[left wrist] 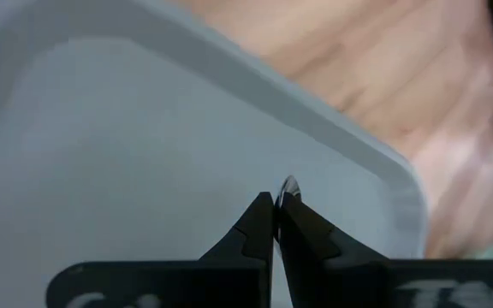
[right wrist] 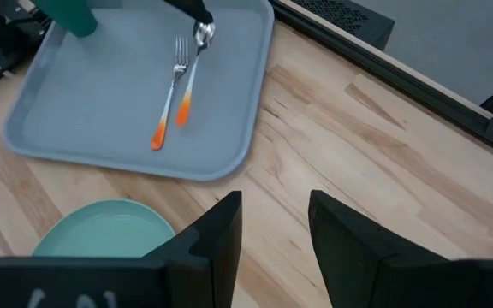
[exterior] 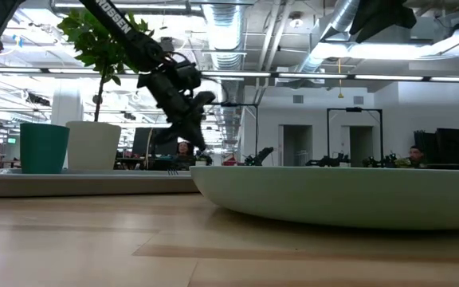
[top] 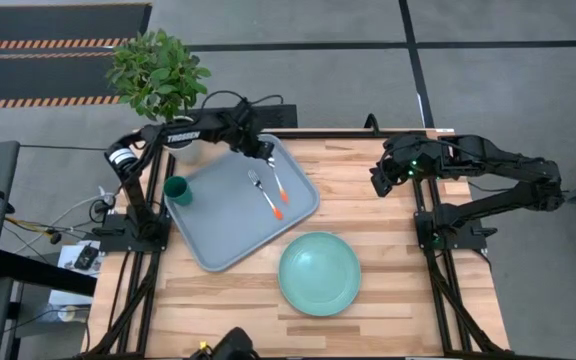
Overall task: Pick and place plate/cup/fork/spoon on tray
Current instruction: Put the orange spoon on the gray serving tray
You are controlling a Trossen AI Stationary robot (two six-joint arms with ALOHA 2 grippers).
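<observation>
The pale grey-blue tray [top: 218, 240] lies on the table's left half. The teal cup [top: 178, 190] stands upright in the tray's left part. A fork [right wrist: 174, 73] with an orange handle lies flat on the tray. A spoon [right wrist: 191, 77] with an orange handle lies beside it. My left gripper [top: 268, 157] is above the tray's far right part, shut on the spoon's bowl end. The mint-green plate [top: 318, 272] rests on the wood, near and right of the tray. My right gripper [right wrist: 274, 222] is open and empty above the table's right half. My left gripper pinches the spoon's bowl [left wrist: 289, 184] at the very ends of its two fingers. The fingers come from above, slanting down toward the tray. The spoon's orange handle end [right wrist: 182, 109] is down on the tray beside the fork.
A potted plant [top: 158, 72] in a white pot [exterior: 94, 145] stands at the table's far left corner, behind the tray. Bare wood [top: 398, 250] lies between the tray and the right arm's base. People show in the room beyond the table.
</observation>
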